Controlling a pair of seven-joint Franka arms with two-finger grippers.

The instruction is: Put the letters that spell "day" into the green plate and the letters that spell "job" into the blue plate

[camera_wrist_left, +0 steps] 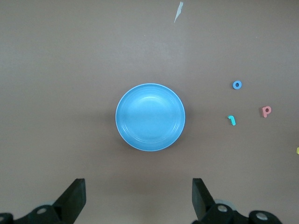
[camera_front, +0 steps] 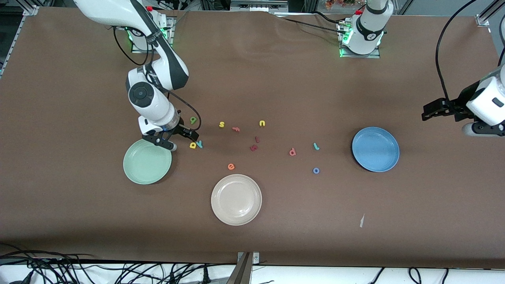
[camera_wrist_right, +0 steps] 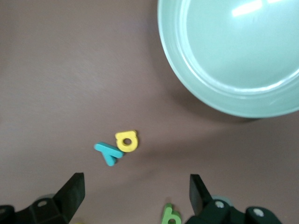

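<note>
Green plate (camera_front: pixel 139 170) rim by open right hand (camera_front: pixel 177 141), left hand (camera_front: pixel 432 111) open

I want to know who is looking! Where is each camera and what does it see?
Front view: high up, facing both arms, sees the whole table; right gripper, left gripper.
Left wrist view: looks down on the blue plate; open gripper below.
Right wrist view: looks down on the yellow "a", teal "y", green plate.
Shared: front view shows these too.
</note>
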